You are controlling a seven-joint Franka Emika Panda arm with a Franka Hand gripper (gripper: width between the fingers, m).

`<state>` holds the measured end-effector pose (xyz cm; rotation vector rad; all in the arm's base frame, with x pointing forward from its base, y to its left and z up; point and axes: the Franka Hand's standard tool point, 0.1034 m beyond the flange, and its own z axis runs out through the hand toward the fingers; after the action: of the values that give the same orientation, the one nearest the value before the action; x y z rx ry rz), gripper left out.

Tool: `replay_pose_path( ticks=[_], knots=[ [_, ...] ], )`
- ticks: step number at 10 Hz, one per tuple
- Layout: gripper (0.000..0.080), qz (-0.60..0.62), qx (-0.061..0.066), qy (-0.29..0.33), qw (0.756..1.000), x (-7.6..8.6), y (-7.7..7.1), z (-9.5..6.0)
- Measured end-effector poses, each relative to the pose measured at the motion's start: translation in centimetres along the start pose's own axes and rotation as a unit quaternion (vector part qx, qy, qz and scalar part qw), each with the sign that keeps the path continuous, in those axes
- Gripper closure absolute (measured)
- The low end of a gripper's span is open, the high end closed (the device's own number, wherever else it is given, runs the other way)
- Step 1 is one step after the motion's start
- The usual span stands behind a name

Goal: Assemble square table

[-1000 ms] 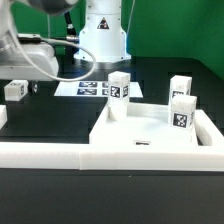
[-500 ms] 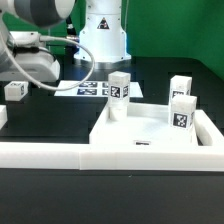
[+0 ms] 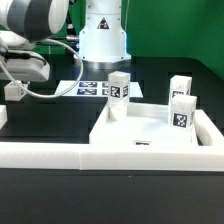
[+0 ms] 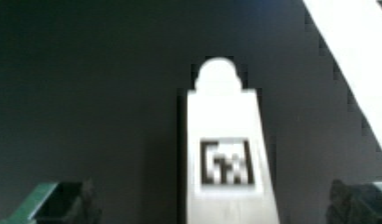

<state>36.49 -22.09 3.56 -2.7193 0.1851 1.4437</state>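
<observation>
- Exterior view: the slab (image 3: 150, 125) lies on the table (image 3: 50, 115); three legs stand on it, a fourth leg (image 3: 15, 90) lies well apart, under the arm.
- Wrist view: fingers (image 4: 55, 203) spread wide around that leg (image 4: 223, 150), not touching. An off-centre descent could knock it aside.

1. Arm (image 3: 35, 25) is showing rounded grey-white shells with a dark band at the joint.
2. Base column (image 3: 103, 30) is showing white, cone-shaped, with small dark marks on its front.
3. Thin white cable (image 3: 72, 72) is looping off the arm.
4. Wrist view: fingertips (image 4: 56, 204) are showing dark green, blurred.
</observation>
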Motion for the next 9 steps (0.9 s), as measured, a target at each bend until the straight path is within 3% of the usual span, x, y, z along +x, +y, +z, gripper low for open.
replay_pose_path(
  ticks=[1,5,9],
  knots=[
    [0.0151,0.015,0.007,-0.023,1.000,-0.4,-0.1,1.0],
    [0.0151,0.014,0.007,-0.024,1.000,-0.3,-0.1,1.2],
    [0.0151,0.014,-0.003,-0.009,1.000,1.0,0.2,2.6]
  ],
)
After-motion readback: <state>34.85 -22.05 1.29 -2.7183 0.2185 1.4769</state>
